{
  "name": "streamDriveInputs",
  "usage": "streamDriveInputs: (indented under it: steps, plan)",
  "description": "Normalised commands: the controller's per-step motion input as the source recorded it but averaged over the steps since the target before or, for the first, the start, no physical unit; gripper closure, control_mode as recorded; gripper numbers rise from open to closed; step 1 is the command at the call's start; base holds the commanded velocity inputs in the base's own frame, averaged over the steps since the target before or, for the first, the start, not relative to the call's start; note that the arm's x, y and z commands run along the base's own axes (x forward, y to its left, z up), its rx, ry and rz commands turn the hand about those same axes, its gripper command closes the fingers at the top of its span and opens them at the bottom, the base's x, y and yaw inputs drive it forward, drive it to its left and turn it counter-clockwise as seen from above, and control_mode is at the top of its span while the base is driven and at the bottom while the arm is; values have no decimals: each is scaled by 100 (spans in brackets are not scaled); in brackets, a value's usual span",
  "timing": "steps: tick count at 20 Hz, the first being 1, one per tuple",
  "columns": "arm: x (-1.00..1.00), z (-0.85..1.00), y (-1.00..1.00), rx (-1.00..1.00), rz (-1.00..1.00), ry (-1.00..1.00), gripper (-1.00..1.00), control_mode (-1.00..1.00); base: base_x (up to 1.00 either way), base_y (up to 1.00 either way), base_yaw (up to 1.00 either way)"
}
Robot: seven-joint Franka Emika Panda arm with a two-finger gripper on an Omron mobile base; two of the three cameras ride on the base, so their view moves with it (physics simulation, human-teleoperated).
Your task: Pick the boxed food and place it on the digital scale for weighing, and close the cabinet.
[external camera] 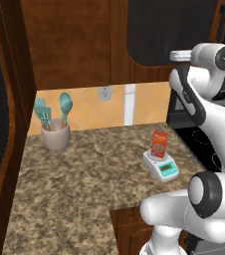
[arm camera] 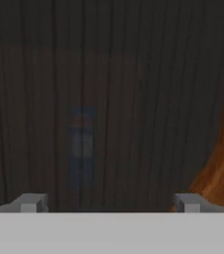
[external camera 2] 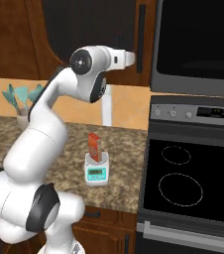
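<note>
Boxed food (external camera: 160, 144): small orange-red carton with a round light-brown picture on its front, standing upright on the digital scale (external camera: 161, 166). Also seen from the right base view (external camera 2: 94, 147), on the far end of the scale (external camera 2: 97, 171).

Digital scale: white, rectangular, teal display panel at its near end. It sits on the speckled granite counter (external camera: 79, 179), near the counter's right edge, just left of the black stove (external camera 2: 193, 173).

Gripper (arm camera: 109, 203): raised high, well above the counter and apart from the carton. Two finger tips (arm camera: 32, 202) show at the bottom of the hand view, set wide apart, with nothing between them; the jaws are spread and hold nothing. They face the dark ribbed glass panel of the cabinet (arm camera: 109, 89) at very close range; actual contact cannot be told. Reddish-brown wood frame shows at the right of that view.

Cabinet: dark reddish-brown wall cabinet (external camera 2: 84, 30) above the counter, with a long vertical black bar handle (external camera 2: 141, 37). The arm's hand points toward its door in both base views.

Utensil cup (external camera: 55, 134): beige, holding teal utensils, at the far left of the counter, well apart from the scale.

Wall outlet (external camera: 104, 93): on the tan backsplash, beyond the counter.
</note>
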Motion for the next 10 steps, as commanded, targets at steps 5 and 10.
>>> streamDriveInputs:
  steps: [5,10]
  plan:
    - [2,-7,-23,7,5,-9,-100,-100,0,0,0]
    - [-97,18,-12,15,0,0,-100,-100,0,0,0]
